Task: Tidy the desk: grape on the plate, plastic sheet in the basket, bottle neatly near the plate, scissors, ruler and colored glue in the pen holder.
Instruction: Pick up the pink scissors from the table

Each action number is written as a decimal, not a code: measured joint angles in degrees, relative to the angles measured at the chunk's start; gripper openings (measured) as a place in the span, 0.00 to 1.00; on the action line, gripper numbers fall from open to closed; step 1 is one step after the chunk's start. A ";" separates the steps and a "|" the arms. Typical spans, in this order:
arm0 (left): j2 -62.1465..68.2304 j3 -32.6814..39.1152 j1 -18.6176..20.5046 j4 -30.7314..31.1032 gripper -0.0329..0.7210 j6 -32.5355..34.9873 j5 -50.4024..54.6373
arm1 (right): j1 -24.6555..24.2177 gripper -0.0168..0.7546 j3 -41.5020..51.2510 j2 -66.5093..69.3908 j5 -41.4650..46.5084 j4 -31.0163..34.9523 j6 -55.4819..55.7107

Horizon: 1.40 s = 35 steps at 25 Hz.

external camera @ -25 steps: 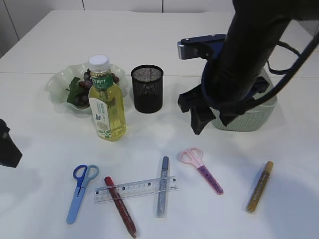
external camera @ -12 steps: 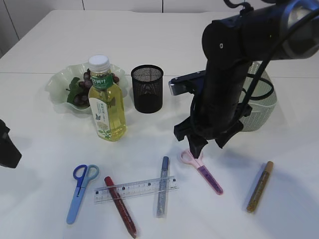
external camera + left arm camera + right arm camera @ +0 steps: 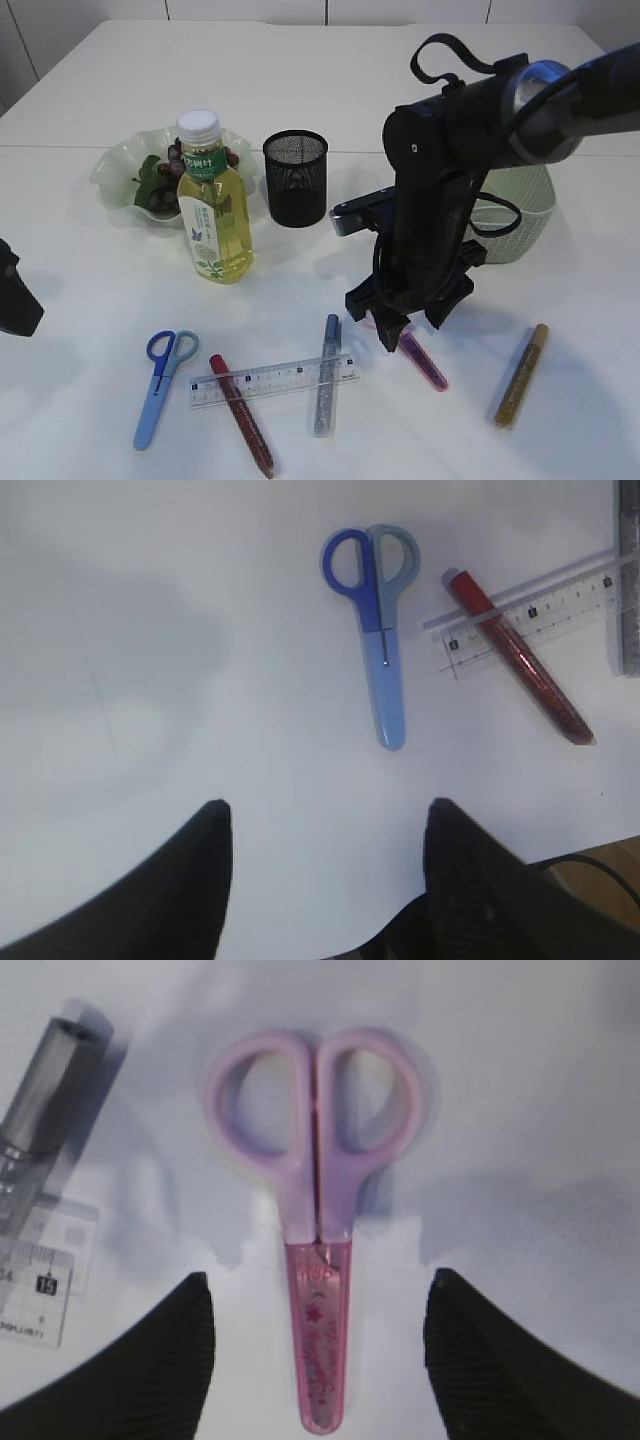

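Pink scissors (image 3: 318, 1210) are now lying between my right claw's (image 3: 318, 1355) spread fingers, so I am lining up the grab.

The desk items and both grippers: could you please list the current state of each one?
Bottle: upright, capped, beside the plate.
Grapes: on the plate.
Pen holder: upright.
Pink scissors: closed, flat, between the open right gripper fingers.
Blue scissors: closed, flat.
Ruler: flat, across the red glue pen.
Left gripper: open, holding nothing.
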 joint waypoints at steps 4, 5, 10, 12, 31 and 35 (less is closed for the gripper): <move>0.00 0.00 0.00 -0.04 0.63 0.00 0.00 | 0.00 0.69 -0.13 1.48 -1.78 0.00 -0.11; 0.00 0.00 0.00 -0.04 0.63 0.00 0.00 | 0.00 0.69 -0.13 1.58 -2.04 0.00 -0.11; 0.00 0.00 0.00 -0.13 0.63 0.00 0.00 | 0.00 0.68 -0.13 1.83 -4.01 0.00 -0.28; 0.00 0.00 0.00 -0.13 0.63 0.00 0.00 | 0.00 0.67 -0.13 2.22 -4.36 0.00 -0.28; 0.00 0.00 0.00 -0.17 0.61 0.00 -0.33 | 0.00 0.66 -0.13 2.54 -7.24 0.00 -0.38; 0.00 0.00 0.00 -0.26 0.61 0.00 -0.34 | 0.00 0.66 -0.13 3.33 -6.89 0.00 -0.38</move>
